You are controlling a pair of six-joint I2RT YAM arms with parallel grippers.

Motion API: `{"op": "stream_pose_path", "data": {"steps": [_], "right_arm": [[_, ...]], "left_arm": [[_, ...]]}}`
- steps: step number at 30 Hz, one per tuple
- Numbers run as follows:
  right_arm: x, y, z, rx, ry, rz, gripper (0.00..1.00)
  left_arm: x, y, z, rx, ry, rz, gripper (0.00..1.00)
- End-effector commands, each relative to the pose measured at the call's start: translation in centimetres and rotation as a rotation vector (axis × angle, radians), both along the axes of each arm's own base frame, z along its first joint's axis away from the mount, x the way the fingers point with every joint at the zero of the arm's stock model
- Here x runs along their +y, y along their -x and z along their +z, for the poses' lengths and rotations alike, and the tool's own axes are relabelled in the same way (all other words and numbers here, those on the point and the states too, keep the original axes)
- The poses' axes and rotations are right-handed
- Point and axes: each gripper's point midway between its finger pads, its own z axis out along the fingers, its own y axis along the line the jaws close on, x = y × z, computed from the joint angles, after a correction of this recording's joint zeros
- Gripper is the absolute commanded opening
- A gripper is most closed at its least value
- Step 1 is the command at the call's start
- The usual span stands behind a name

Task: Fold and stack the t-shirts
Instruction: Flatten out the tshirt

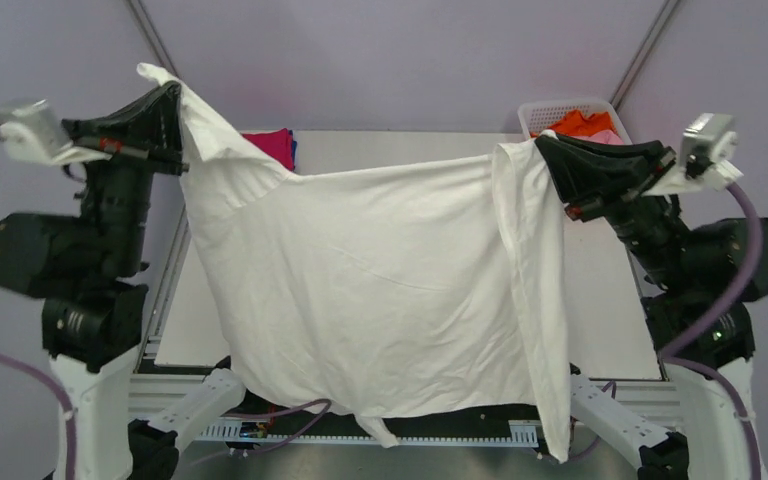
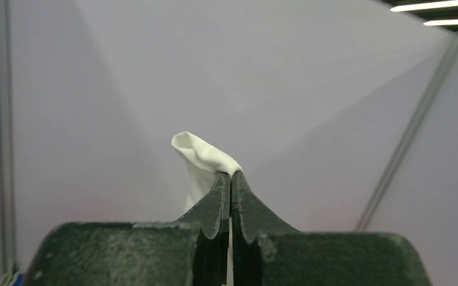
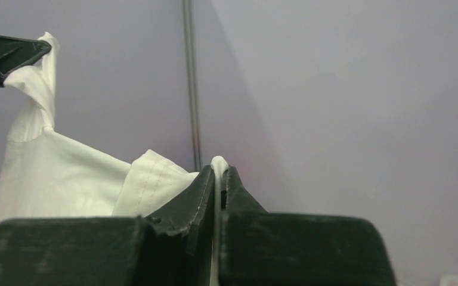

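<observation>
white t-shirt (image 1: pixel 380 290): hangs spread in the air above the table (image 1: pixel 605 310), strung between the two arms; its right side is doubled over on itself in a long flap.
left gripper (image 1: pixel 172 125): jaws pinched tight on one top corner of the cloth, a small tuft poking past the tips, high over the far left corner.
right gripper (image 1: pixel 543 148): jaws closed on the other top corner, near the far right corner.
other tees: magenta tee (image 1: pixel 272 148) lies at the far left corner; orange tee (image 1: pixel 580 122) sits in the basket (image 1: pixel 535 108) at the far right corner.
step in hand: likely spreading the shirt to lay it flat.
doing it well: draw the top edge taut so the flap opens, lower both arms at one pace, let the hem land first, let go only once the cloth lies flat, short of the magenta tee.
</observation>
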Motion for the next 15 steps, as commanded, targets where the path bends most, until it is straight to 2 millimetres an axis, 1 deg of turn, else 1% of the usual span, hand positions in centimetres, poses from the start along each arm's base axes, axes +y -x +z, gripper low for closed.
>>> {"op": "stream_pose_path", "data": {"steps": [1, 2, 3, 4, 5, 6, 7, 8, 9, 10, 11, 12, 13, 14, 15], "right_arm": [[-1.5, -11.1, -8.2, 0.258, 0.015, -0.324, 0.03], [-2.3, -13.2, -10.5, 0.31, 0.022, -0.411, 0.04], [-2.5, -15.1, -13.3, 0.363, 0.046, -0.463, 0.05], [-2.6, -16.9, -16.0, 0.411, 0.068, -0.5, 0.05], [-2.4, -18.5, -19.2, 0.467, 0.097, -0.513, 0.05], [-2.2, -20.0, -22.0, 0.506, 0.12, -0.503, 0.05], [-1.9, -21.3, -24.7, 0.546, 0.141, -0.478, 0.05], [-1.9, -22.5, -27.5, 0.591, 0.15, -0.465, 0.08], [-1.6, -23.6, -29.7, 0.623, 0.157, -0.425, 0.16], [-1.7, -24.8, -31.4, 0.646, 0.16, -0.413, 0.36], [-2.2, -26.2, -33.7, 0.7, 0.168, -0.433, 0.51], [-2.8, -27.3, -34.8, 0.737, 0.165, -0.472, 0.63], [-3.4, -28.2, -35.5, 0.768, 0.16, -0.508, 0.74], [-3.7, -28.9, -36.2, 0.795, 0.161, -0.534, 0.83], [-3.8, -29.3, -36.5, 0.815, 0.165, -0.547, 0.92]], "left_arm": [[2.0, -14.7, -10.4, 0.368, -0.049, 0.363, 0.0], [2.6, -17.6, -12.9, 0.431, -0.068, 0.457, 0.0], [2.7, -19.5, -15.5, 0.488, -0.097, 0.503, 0.0], [3.0, -22.3, -18.8, 0.559, -0.127, 0.576, 0.0], [3.0, -23.9, -21.6, 0.618, -0.157, 0.605, 0.0], [2.8, -26.5, -25.9, 0.706, -0.19, 0.64, 0.0], [3.1, -27.7, -28.5, 0.758, -0.206, 0.656, 0.0], [2.3, -30.0, -33.3, 0.852, -0.232, 0.639, 0.02], [2.5, -30.9, -35.1, 0.893, -0.232, 0.632, 0.05], [1.5, -32.4, -39.9, 0.997, -0.256, 0.587, 0.19], [1.2, -33.1, -41.1, 1.04, -0.244, 0.571, 0.3], [0.7, -33.9, -44.2, 1.109, -0.266, 0.555, 0.58], [0.4, -34.3, -44.4, 1.133, -0.243, 0.548, 0.72], [-0.2, -34.7, -45.9, 1.164, -0.245, 0.526, 0.93], [-0.5, -35.0, -45.9, 1.164, -0.226, 0.509, 0.96]]}}
